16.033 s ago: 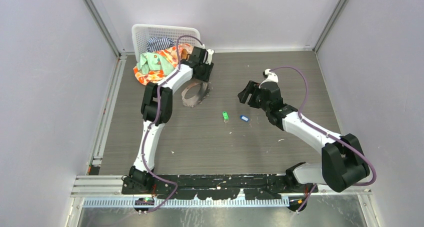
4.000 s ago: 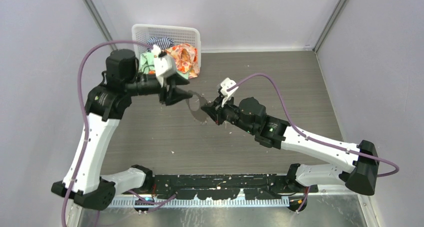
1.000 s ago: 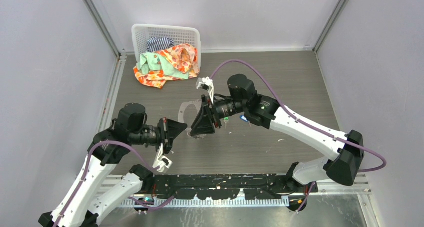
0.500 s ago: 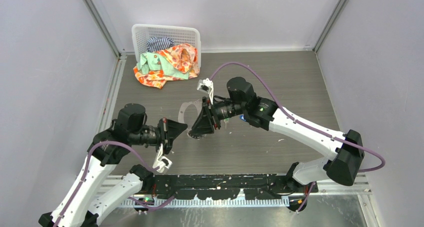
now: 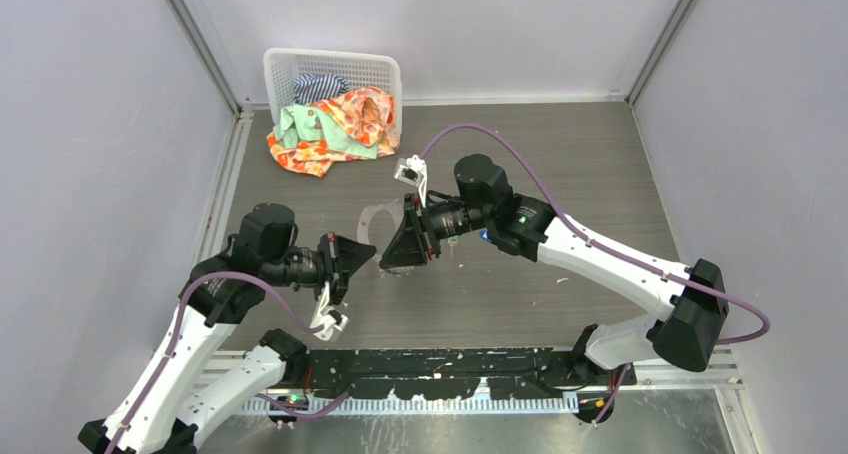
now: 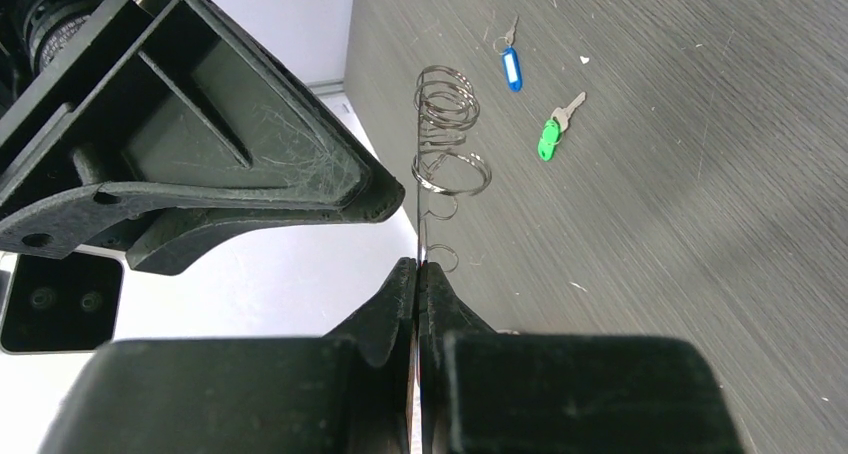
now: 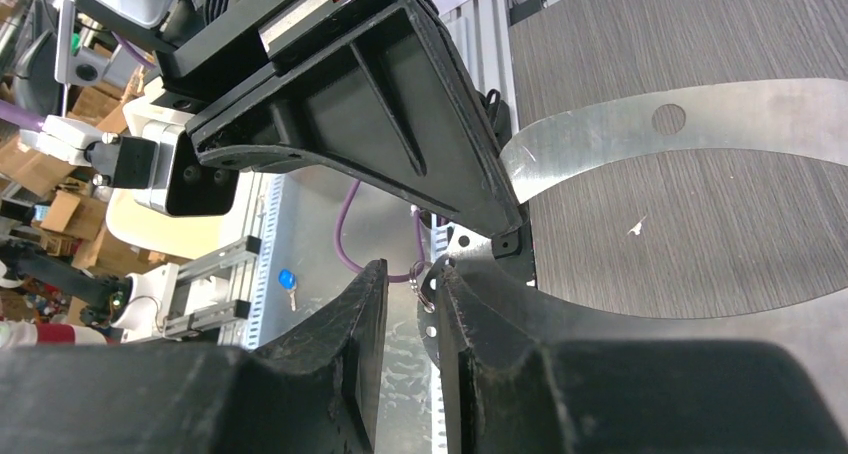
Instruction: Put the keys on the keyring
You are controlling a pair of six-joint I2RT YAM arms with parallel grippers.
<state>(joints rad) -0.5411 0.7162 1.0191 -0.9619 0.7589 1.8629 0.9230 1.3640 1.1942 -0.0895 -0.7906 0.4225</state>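
Observation:
My left gripper is shut on the thin edge of the keyring and holds it up off the table. The keyring is a flat silvery band with small wire rings along its rim. My right gripper faces the left one tip to tip. Its jaws stand a narrow gap apart, with one small ring in that gap against the right-hand finger. The green key and the blue key lie on the table beyond the ring. In the top view the right arm mostly hides them.
A white basket stands at the back left, with a heap of coloured clothes spilling onto the dark wood-grain table. Grey walls close in the sides. A black rail with the arm bases runs along the near edge.
The right gripper's jaws have narrowed around the small ring. Both arms have shifted a lot. The left gripper has taken hold of the keyring.

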